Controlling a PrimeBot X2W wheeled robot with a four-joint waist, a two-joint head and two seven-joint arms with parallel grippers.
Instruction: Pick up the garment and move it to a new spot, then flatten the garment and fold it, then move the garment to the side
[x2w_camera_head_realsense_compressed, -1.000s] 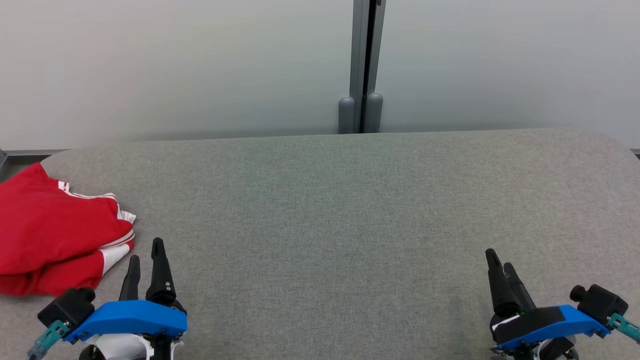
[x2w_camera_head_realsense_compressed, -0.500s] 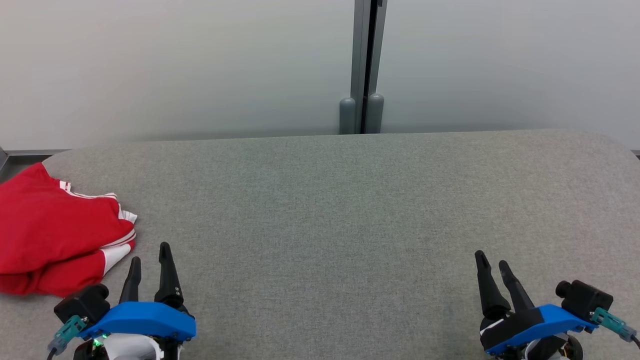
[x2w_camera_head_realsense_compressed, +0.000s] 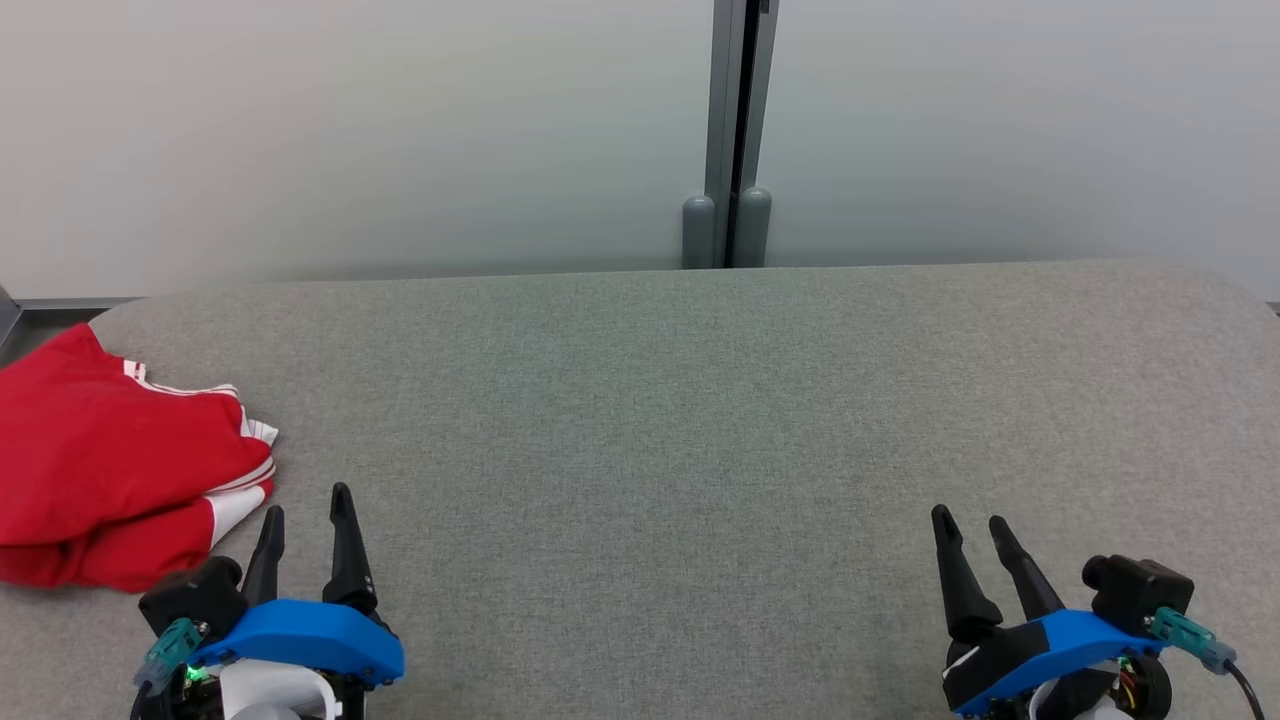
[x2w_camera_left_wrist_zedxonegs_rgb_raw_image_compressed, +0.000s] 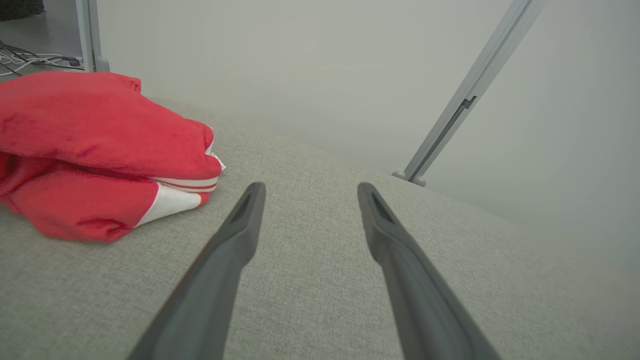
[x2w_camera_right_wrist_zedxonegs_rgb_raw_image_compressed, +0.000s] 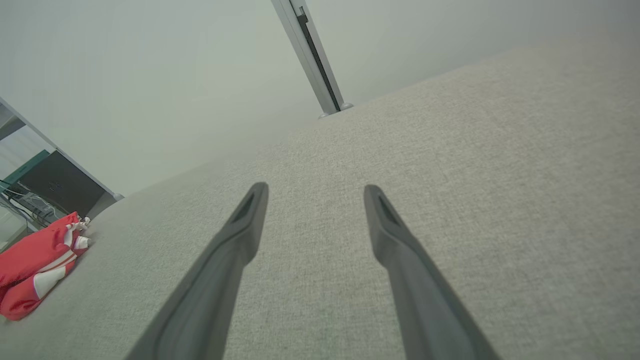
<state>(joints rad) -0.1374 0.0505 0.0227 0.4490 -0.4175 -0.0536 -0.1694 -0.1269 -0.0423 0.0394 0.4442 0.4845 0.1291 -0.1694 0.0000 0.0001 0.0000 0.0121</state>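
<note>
Both agape: left tool (x2w_camera_head_realsense_compressed: 307, 501), right tool (x2w_camera_head_realsense_compressed: 968, 517); garment (x2w_camera_head_realsense_compressed: 110, 460) folded?

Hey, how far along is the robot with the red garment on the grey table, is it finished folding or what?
Looks done: the red garment lies in a loosely folded bundle at the left edge of the table, so folding and moving it aside appear finished. In hand: nothing; the left end effector and right end effector are both open and empty. Left: probably nothing, perhaps neatening the fold.
</note>
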